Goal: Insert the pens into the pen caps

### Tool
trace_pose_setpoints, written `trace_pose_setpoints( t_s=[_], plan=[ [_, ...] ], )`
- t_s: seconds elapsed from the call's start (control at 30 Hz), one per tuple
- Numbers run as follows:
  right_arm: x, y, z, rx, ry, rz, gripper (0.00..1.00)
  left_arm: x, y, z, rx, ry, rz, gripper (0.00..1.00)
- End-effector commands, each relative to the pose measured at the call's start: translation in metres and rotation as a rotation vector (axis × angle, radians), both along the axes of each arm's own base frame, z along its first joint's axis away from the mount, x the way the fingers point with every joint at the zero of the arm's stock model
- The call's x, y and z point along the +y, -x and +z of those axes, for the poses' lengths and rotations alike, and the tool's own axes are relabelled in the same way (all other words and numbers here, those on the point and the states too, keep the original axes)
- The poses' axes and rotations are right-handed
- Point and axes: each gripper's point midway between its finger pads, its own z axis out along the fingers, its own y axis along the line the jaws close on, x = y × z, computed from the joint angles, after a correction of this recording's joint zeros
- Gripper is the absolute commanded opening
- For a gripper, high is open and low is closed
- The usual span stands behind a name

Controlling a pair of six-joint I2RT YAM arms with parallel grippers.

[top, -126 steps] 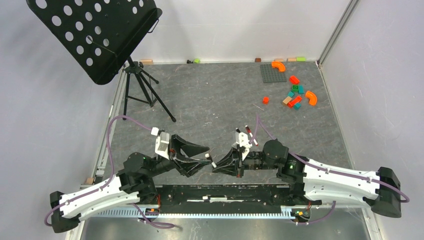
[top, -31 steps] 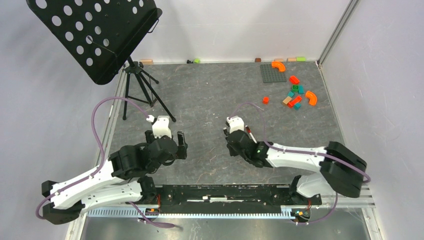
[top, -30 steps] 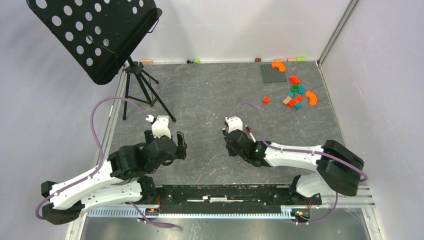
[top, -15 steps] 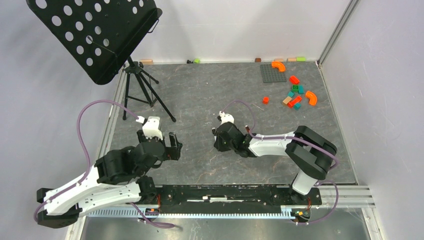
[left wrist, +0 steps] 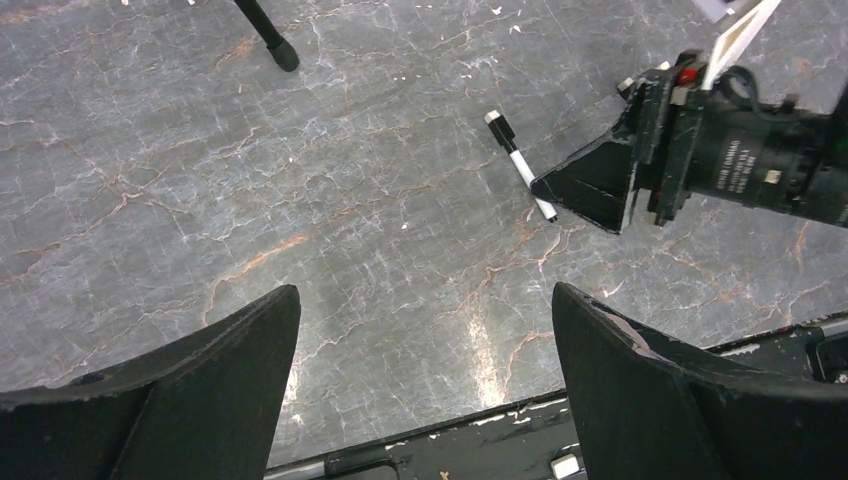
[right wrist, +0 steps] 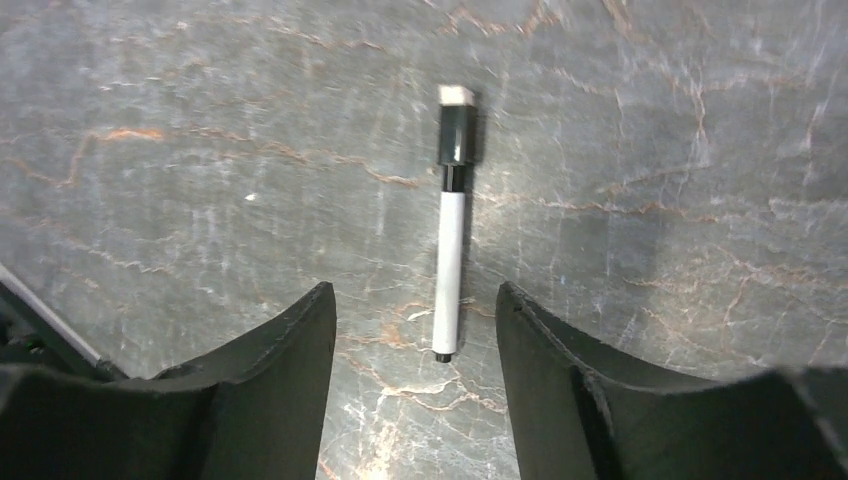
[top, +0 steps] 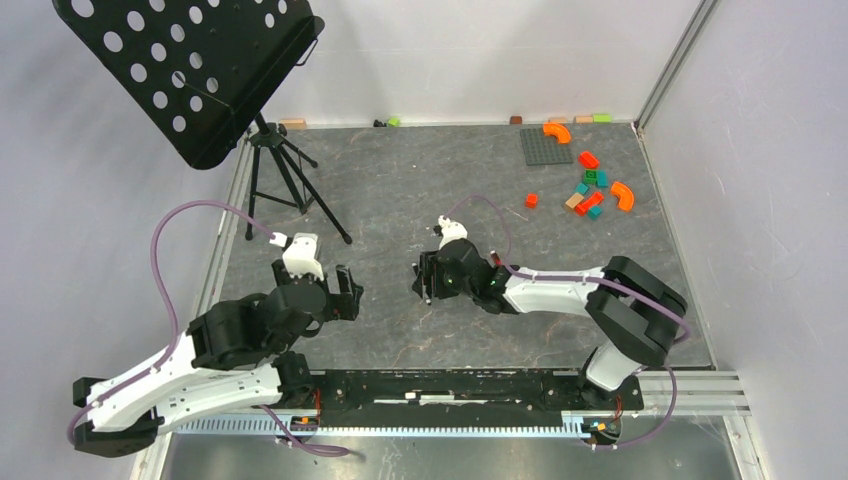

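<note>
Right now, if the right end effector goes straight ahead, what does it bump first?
Probably the pen, lying on the table right between the open fingers of the right end effector, though depth is unclear.

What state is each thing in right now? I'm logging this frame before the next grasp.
black pen: lying flat, black cap on one end, ungripped.
right gripper: open, poised over the pen.
left gripper: open, empty.
music stand: upright, tray tilted.
</note>
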Motion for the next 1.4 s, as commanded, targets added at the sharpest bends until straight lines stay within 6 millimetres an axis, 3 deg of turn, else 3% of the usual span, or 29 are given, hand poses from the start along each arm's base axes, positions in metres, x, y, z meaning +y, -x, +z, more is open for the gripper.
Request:
trace_pose_setpoints(
  t_s=[0.0,0.1,0.23,0.33,0.47,0.53,0.7,0.9,1.03,1.37],
  plan=[
    [0.021,-0.014,0.072,-0.151,-0.134,0.057,0.68,0.005,-0.003,0.004,-0.035,-0.017,0.008,1.0],
    [0.02,-0.015,0.104,-0.235,-0.16,0.092,0.77,0.006,-0.003,0.004,-0.039,-0.013,0.009,1.0],
    [0.007,-0.014,0.153,-0.369,-0.193,0.109,0.97,0.007,-0.003,0.005,-0.044,-0.006,0.011,1.0],
    [-0.009,-0.01,0.186,-0.464,-0.236,0.094,0.98,0.008,-0.003,0.006,-0.049,-0.004,0.011,1.0],
    [-0.037,-0.002,0.211,-0.561,-0.285,0.046,0.98,0.01,-0.003,0.007,-0.053,0.005,0.011,1.0],
    [-0.054,0.002,0.214,-0.617,-0.293,0.019,0.98,0.01,-0.003,0.007,-0.055,0.006,0.014,1.0],
    [-0.104,0.009,0.198,-0.709,-0.315,-0.111,0.98,0.01,-0.003,0.006,-0.053,-0.003,0.013,1.0],
    [-0.159,0.011,0.154,-0.702,-0.341,-0.337,0.98,0.01,-0.004,0.005,-0.053,-0.009,0.019,1.0],
    [-0.174,0.009,0.141,-0.679,-0.318,-0.41,0.98,0.01,-0.004,0.005,-0.053,-0.015,0.022,1.0],
    [-0.184,0.01,0.154,-0.7,-0.337,-0.451,0.98,0.011,-0.005,0.004,-0.055,-0.018,0.027,1.0]
  ],
)
